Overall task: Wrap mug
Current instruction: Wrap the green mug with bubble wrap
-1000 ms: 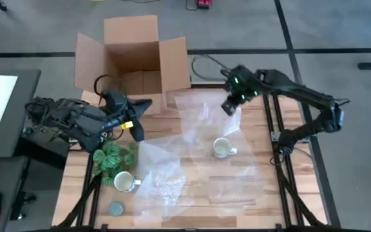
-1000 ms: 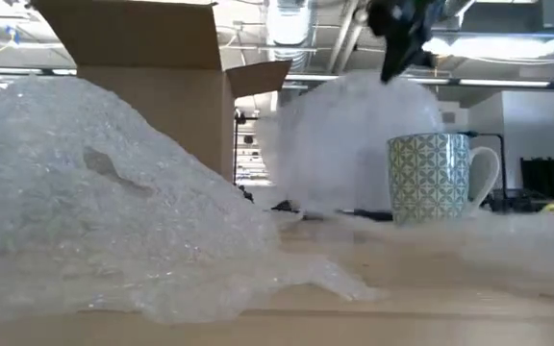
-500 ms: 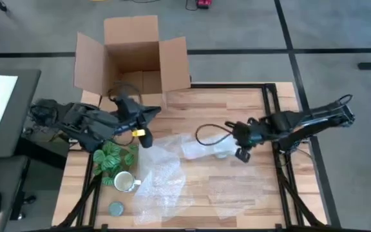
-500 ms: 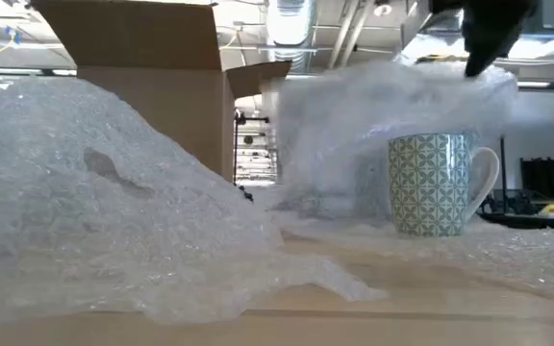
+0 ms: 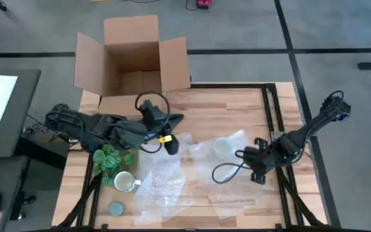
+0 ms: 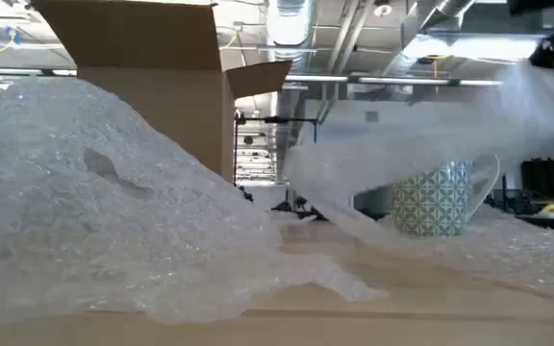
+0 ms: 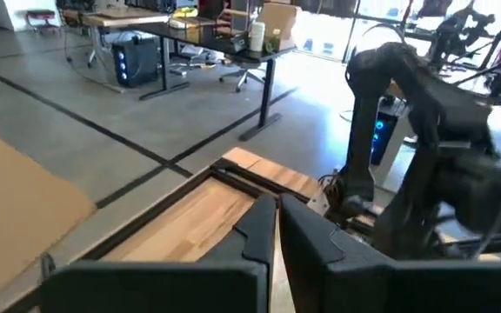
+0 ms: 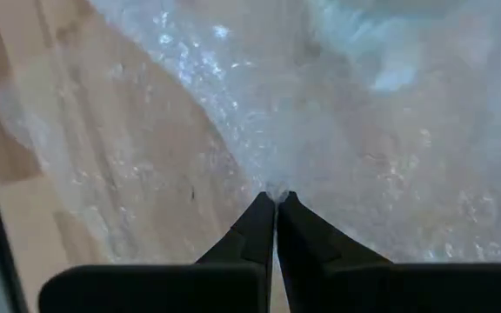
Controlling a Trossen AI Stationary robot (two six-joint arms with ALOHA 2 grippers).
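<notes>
Wooden slat table [image 5: 237, 109], open cardboard box [image 5: 133, 55] at its far edge. Crinkled bubble wrap [image 5: 163, 183] drapes over the mug [image 5: 222, 146] at centre-right, patterned outside. Right gripper [image 8: 275, 202] pinches the wrap; left gripper [image 7: 274, 217] closed, empty, near the box.

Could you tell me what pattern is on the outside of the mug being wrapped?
The mug has a green-and-white lattice pattern, seen best in the low view.

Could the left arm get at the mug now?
Probably not directly: the bubble wrap held by the right gripper is draped over the mug, and the left gripper hovers apart.
</notes>
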